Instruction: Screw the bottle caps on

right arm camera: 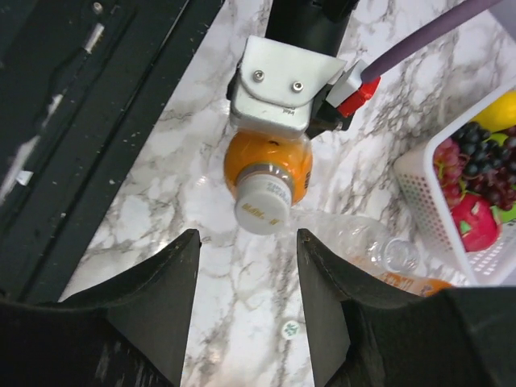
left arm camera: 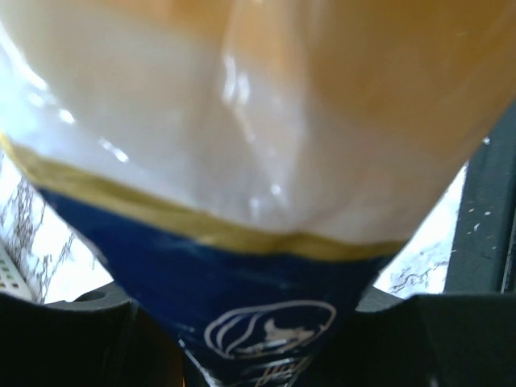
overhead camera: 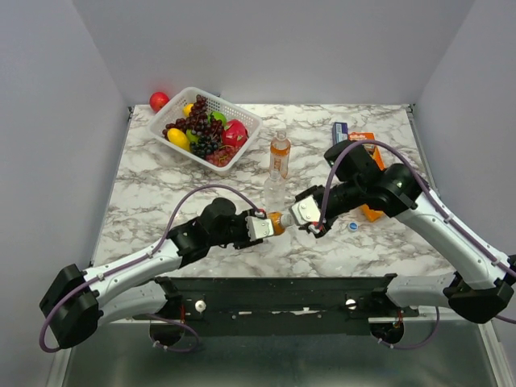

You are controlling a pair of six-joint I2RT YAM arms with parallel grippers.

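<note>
My left gripper is shut on an orange bottle, held level with its neck pointing right. Its label fills the left wrist view. In the right wrist view a white cap sits on that bottle, below the left gripper. My right gripper is open; the cap lies just beyond its fingertips, apart from them. A clear bottle with an open mouth and a second orange bottle stand behind. A blue cap lies on the table.
A white basket of fruit stands at the back left, also in the right wrist view, with a red apple beside it. Orange snack packets lie under the right arm. A small white round thing lies on the marble.
</note>
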